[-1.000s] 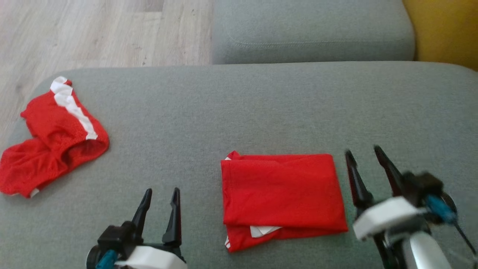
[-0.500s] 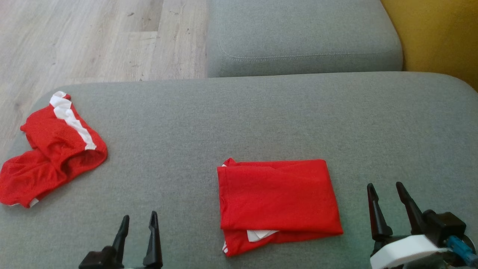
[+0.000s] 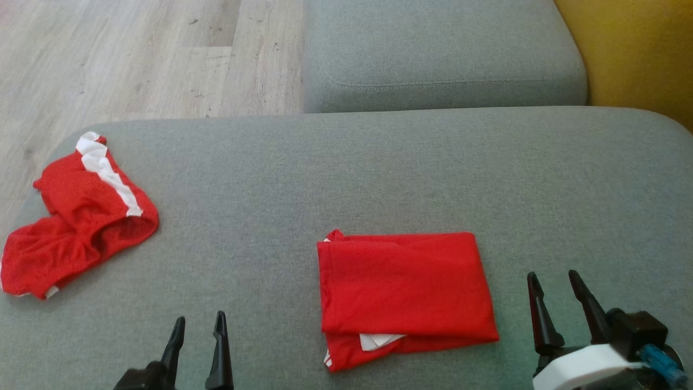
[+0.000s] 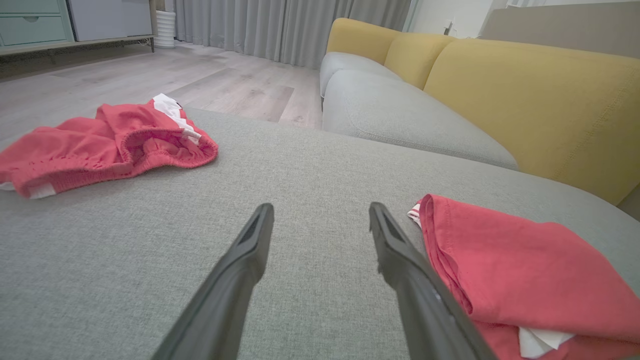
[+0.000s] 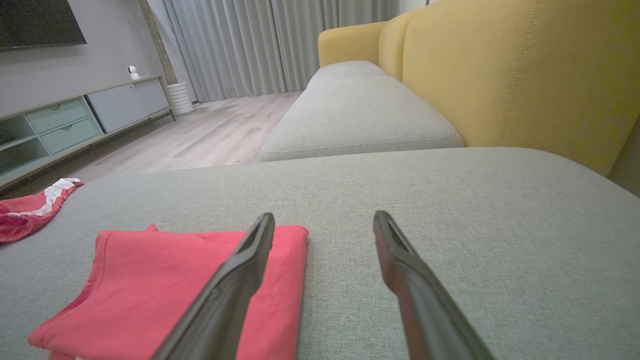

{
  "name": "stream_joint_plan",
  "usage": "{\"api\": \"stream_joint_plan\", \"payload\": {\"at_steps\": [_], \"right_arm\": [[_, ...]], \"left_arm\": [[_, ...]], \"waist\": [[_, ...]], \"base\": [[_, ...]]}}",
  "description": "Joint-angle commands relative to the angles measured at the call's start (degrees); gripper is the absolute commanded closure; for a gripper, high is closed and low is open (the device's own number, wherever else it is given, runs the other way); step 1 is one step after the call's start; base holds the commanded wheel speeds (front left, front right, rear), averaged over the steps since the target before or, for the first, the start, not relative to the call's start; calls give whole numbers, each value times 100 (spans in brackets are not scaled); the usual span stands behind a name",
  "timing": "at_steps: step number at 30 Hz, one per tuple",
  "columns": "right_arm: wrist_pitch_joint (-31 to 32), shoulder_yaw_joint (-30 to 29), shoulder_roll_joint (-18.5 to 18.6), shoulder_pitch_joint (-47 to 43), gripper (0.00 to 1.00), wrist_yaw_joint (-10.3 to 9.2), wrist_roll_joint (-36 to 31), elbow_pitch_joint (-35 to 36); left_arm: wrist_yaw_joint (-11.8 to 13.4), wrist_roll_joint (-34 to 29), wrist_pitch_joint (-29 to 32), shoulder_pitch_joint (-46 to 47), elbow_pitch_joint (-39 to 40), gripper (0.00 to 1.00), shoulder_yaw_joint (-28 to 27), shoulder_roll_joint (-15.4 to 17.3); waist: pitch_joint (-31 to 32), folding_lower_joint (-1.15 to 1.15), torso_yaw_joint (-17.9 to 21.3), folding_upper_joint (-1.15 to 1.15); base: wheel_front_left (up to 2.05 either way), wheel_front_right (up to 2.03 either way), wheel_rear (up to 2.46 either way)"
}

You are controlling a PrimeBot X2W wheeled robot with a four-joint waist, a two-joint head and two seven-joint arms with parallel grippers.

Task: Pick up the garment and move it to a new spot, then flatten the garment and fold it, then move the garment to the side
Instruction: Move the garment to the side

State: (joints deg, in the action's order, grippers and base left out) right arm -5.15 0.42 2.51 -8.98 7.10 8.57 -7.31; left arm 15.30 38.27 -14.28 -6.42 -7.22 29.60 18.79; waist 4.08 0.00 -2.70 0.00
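Red garment (image 3: pixel 403 287), folded into a neat rectangle, lies on the grey sofa cushion (image 3: pixel 379 173) between the two hands. Left hand (image 3: pixel 200 319) and right hand (image 3: pixel 552 276) hover either side of it, fingers spread apart, grasping nothing. Crumpled red shorts (image 3: pixel 81 216) with a white stripe lie well apart, at the cushion's left edge.

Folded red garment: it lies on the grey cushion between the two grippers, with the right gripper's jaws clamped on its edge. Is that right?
Not quite. The folded red garment lies on the grey cushion between the left gripper and right gripper, but the right one's jaws are open and clear of its edge, holding nothing. The head view shows this.
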Motion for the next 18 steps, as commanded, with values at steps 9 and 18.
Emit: {"api": "stream_joint_plan", "payload": {"at_steps": [9, 18], "right_arm": [[-13, 192, 37, 256, 0, 39, -52, 110], [1058, 185, 37, 1084, 0, 39, -291, -494]], "left_arm": [[-7, -69, -47, 248, 90, 0, -159, 104], [-47, -98, 22, 380, 114, 0, -64, 101]], "waist": [[-17, 0, -48, 0], [-129, 0, -268, 0]], "base": [[0, 0, 0], [0, 0, 0]]}}
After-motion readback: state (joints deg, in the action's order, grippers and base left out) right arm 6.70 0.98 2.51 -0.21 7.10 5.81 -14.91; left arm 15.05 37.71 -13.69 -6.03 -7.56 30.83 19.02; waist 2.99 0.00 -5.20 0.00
